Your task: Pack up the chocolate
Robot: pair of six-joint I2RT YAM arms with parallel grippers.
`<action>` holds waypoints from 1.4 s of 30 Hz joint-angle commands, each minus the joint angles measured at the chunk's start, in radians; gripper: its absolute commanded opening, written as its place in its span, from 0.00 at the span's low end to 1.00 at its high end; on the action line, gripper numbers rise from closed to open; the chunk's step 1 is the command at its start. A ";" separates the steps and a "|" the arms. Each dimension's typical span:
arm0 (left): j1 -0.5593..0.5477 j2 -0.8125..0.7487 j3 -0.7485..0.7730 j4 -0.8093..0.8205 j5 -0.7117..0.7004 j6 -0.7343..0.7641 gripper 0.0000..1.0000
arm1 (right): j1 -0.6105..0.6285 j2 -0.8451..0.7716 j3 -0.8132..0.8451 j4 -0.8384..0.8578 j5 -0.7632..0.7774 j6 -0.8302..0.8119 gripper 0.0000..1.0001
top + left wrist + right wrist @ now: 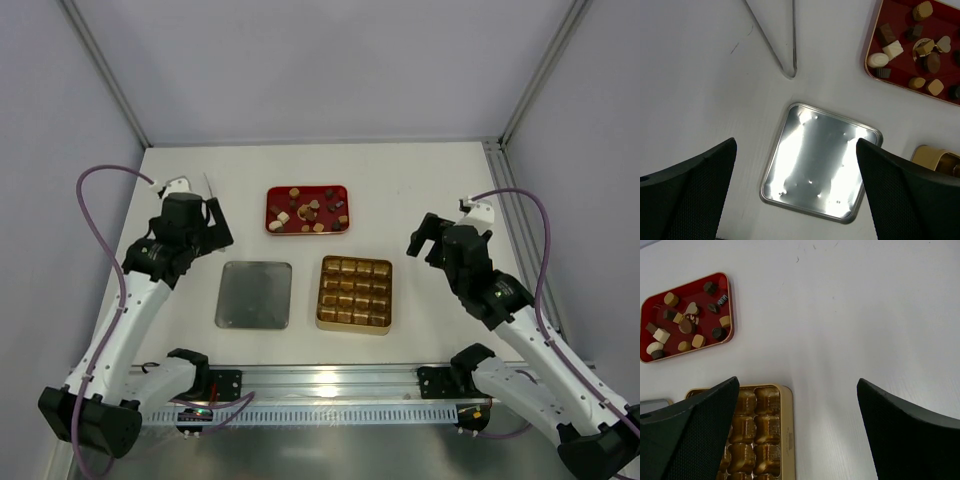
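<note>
The chocolate (307, 209), several small dark, tan and cream pieces, lies loose in a red tray (272, 200) at the back middle of the table. The left wrist view shows the pieces (892, 49) at its top right. In the right wrist view they (687, 326) sit at the top left. My left gripper (218, 222) hangs open left of the tray, above the silver lid (820, 165), with nothing between its fingers (795, 145). Right of the gold tin (355, 293), my right gripper (424, 236) is also open and empty (797, 381). The tin's cells (760, 440) look empty.
The flat silver lid (254, 294) lies left of the gold tin, both in front of the red tray (692, 290). Two thin metal bars meeting in a V (790, 65) show on the table beyond the lid. White enclosure walls stand at the back and sides.
</note>
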 commanded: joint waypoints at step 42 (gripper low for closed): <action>0.258 1.012 0.342 0.277 0.068 -0.070 0.88 | 0.001 0.146 -0.054 0.208 -0.301 -0.145 1.00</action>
